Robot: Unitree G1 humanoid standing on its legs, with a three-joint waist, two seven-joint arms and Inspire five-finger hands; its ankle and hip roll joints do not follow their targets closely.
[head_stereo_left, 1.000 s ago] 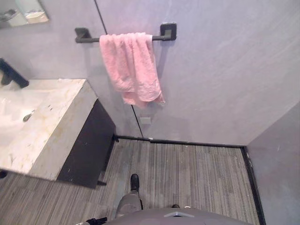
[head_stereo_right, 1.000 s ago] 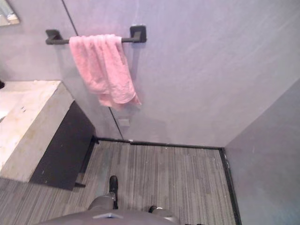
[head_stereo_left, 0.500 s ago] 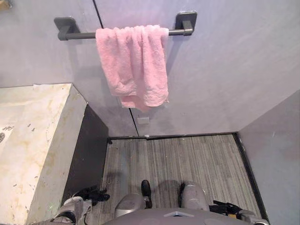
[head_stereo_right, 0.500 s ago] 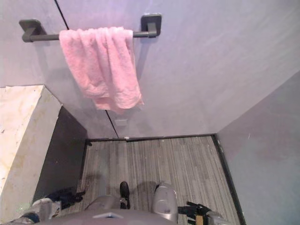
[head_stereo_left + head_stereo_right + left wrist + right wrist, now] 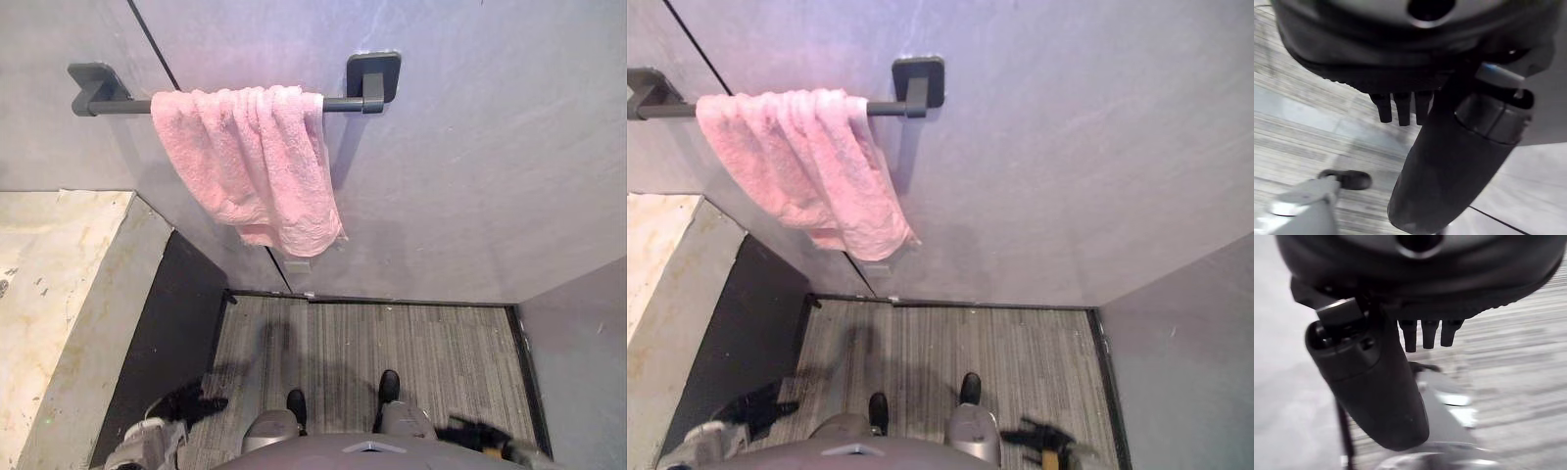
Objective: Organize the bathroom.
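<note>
A pink towel hangs bunched and lopsided over a dark towel bar on the grey wall, with its lower corner trailing toward the right. Both hands hang low beside me, well below the towel and touching nothing. My left hand is near the floor by the vanity's dark side. My right hand is down at the lower right over the striped floor. In the left wrist view the left hand has straight fingers and holds nothing. The right hand looks the same in the right wrist view.
A pale stone vanity top with a dark cabinet side fills the left. A grey wall closes the right side. A strip of striped grey floor lies between them, below the towel wall.
The whole picture has shifted, so the camera moved: the towel bar now sits lower and further left, and less of the vanity top shows. The hands stay low at my sides.
</note>
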